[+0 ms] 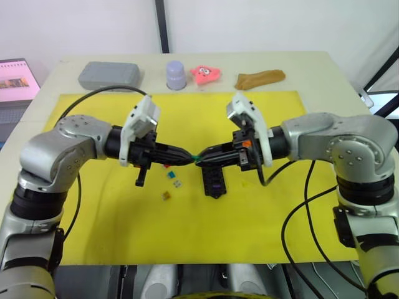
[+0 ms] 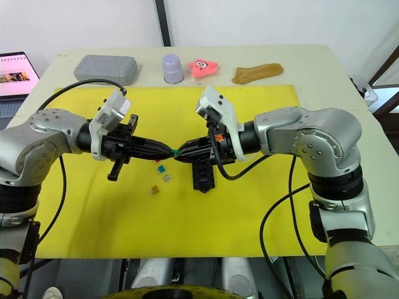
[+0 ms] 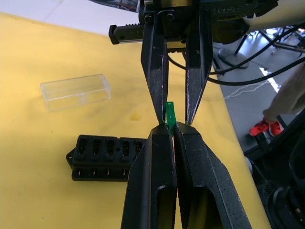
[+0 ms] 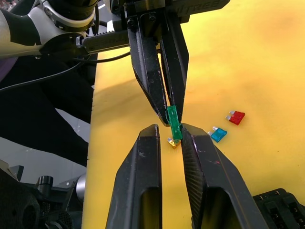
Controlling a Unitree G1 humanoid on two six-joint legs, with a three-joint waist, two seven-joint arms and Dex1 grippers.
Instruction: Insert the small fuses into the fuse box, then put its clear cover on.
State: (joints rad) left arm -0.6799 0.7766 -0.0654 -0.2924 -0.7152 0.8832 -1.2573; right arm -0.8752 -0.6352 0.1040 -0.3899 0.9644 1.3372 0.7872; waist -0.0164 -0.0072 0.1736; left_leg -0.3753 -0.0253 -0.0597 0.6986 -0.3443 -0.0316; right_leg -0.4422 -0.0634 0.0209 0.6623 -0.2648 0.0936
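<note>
Above the middle of the yellow mat (image 1: 187, 237) my two grippers meet tip to tip. My left gripper (image 1: 189, 157) is shut on a small green fuse (image 3: 169, 113). My right gripper (image 4: 170, 130) is nearly shut, and the fuse's free end sits between its fingertips, against one finger. The black fuse box (image 1: 214, 180) lies on the mat just under the right gripper, with a purple spot on its top. The clear cover (image 3: 76, 91) lies on the mat to the right of the box. Loose red (image 4: 236, 117), teal (image 4: 217, 135) and amber (image 1: 166, 195) fuses lie under the left gripper.
Beyond the mat's far edge stand a grey case (image 1: 108, 75), a lavender cup (image 1: 176, 75), a pink toy (image 1: 206, 73) and a brown lump (image 1: 259, 78). A laptop (image 1: 15, 81) sits off the table's far left. Black cables hang from both arms.
</note>
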